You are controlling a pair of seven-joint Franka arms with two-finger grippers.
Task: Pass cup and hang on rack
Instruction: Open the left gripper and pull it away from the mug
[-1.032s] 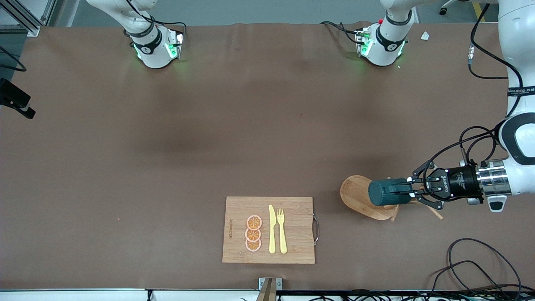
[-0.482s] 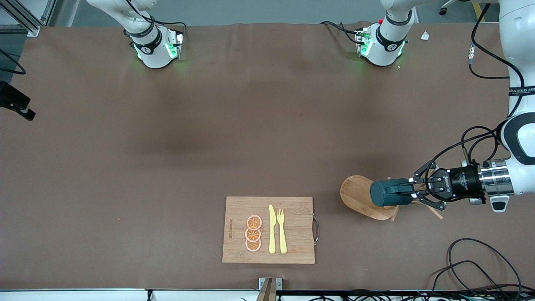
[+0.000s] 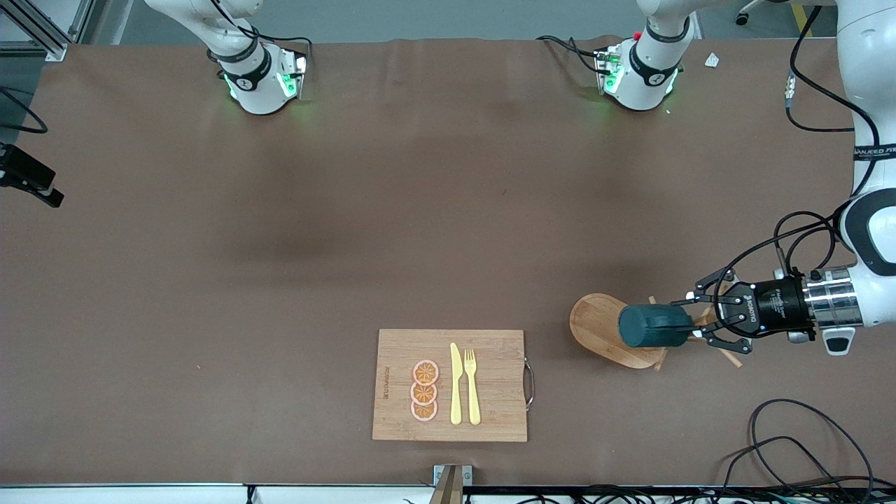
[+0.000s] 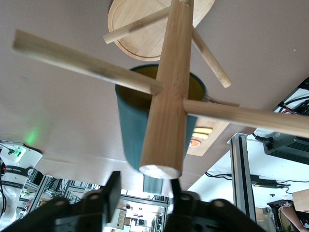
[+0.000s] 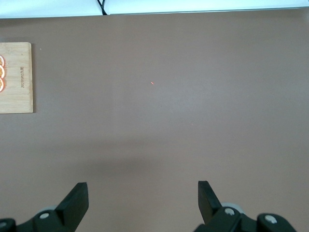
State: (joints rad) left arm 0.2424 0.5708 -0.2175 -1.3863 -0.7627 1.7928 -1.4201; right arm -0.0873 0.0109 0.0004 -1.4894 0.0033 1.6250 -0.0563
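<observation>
The dark teal cup [image 3: 651,327] lies sideways up against the post of the wooden rack [image 3: 595,325], over its oval base, near the left arm's end of the table. In the left wrist view the cup [image 4: 130,121] sits by the rack's post [image 4: 169,96] under an angled peg, with its yellowish inside showing. My left gripper [image 3: 689,320] is open; its fingers [image 4: 113,191] stand on either side of the cup's handle with gaps to it. Which peg carries the handle is hidden. My right gripper [image 5: 142,193] is open and empty over bare table.
A bamboo cutting board [image 3: 448,385] with orange slices, a yellow knife and a fork lies near the front edge; it also shows in the right wrist view [image 5: 14,77]. Loose cables [image 3: 791,434] lie near the front corner at the left arm's end.
My left gripper's fingers have spread open off the cup's handle and the hand has drawn back slightly. The cup has stayed at the rack, settling a little lower.
</observation>
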